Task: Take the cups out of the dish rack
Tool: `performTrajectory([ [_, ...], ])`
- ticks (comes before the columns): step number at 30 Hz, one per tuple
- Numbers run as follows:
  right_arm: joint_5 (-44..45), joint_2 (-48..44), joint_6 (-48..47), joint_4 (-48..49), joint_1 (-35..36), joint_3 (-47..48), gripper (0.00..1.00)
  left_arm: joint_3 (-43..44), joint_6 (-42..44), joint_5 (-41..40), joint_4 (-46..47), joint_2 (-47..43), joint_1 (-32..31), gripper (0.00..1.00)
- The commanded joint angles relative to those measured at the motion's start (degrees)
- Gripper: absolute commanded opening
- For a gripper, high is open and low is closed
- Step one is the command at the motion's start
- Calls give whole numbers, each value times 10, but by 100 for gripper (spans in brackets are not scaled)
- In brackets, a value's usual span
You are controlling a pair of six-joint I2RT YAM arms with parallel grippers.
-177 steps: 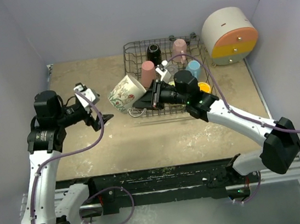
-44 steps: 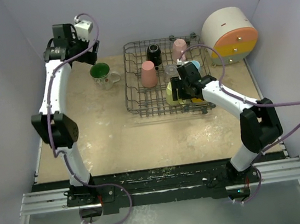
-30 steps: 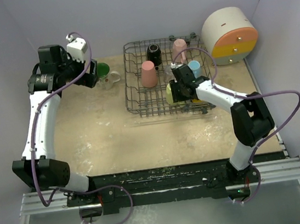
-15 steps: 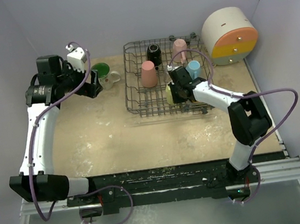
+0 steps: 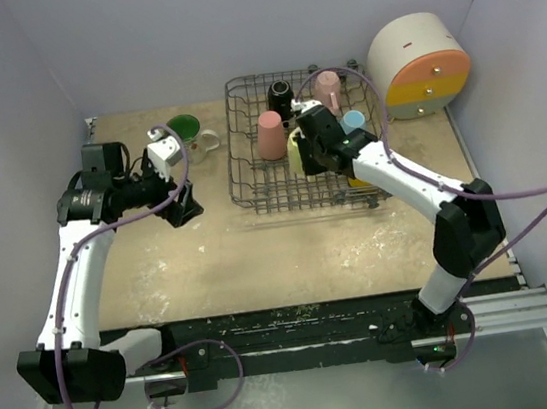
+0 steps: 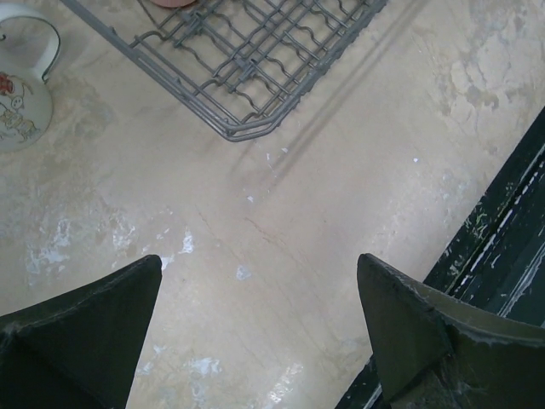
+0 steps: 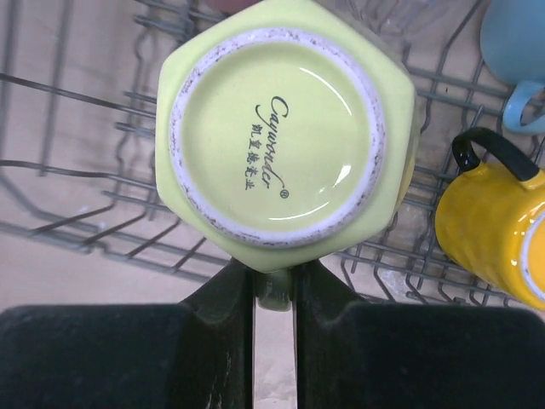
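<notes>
The pale yellow-green cup (image 7: 281, 141) hangs upside down, base toward the wrist camera, and the right tool (image 7: 272, 285) is clamped tight on its handle. From above, the cup sits over the middle of the dish rack (image 5: 238, 184), seemingly raised off the wire floor, though that is hard to tell. The step in hand looks like carrying this cup out — the next move calls for a lift high enough to clear the tines and rim, then a swing to bare worktop (image 5: 290, 253) and a turn so the cup lands without tipping. In the rack around it are the salmon tumbler (image 5: 270, 134) just to its left, the black mug (image 5: 280, 96) and pink mug (image 5: 327, 86) at the far side, and the light blue cup (image 5: 353, 121) and yellow-orange mug (image 7: 498, 247) to the right. One cup is already out: the green-inside white mug (image 5: 183, 131) stands on the worktop left of the rack. The left tool (image 6: 260, 264) hovers above the worktop near the rack's corner, fingers wide apart — holding nothing.
</notes>
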Motion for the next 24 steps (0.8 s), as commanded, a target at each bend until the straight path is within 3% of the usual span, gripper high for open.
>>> performTrajectory([
  [1, -15, -88, 21, 21, 9, 64, 0, -20, 79, 62, 19, -46, 3, 99],
  [8, -275, -174, 172, 115, 10, 23, 0, -11, 99, 105, 47, -58, 3, 100],
  [13, -393, -226, 309, 242, 12, -58, 0, -70, 125, 155, 141, -130, 3, 99],
  [20, -494, -257, 562, 547, 19, -211, 0, -59, 129, 187, 210, -146, 2, 100],
  [24, -501, -243, 673, 694, 34, -267, 0, -56, 123, 195, 232, -143, 1, 92],
])
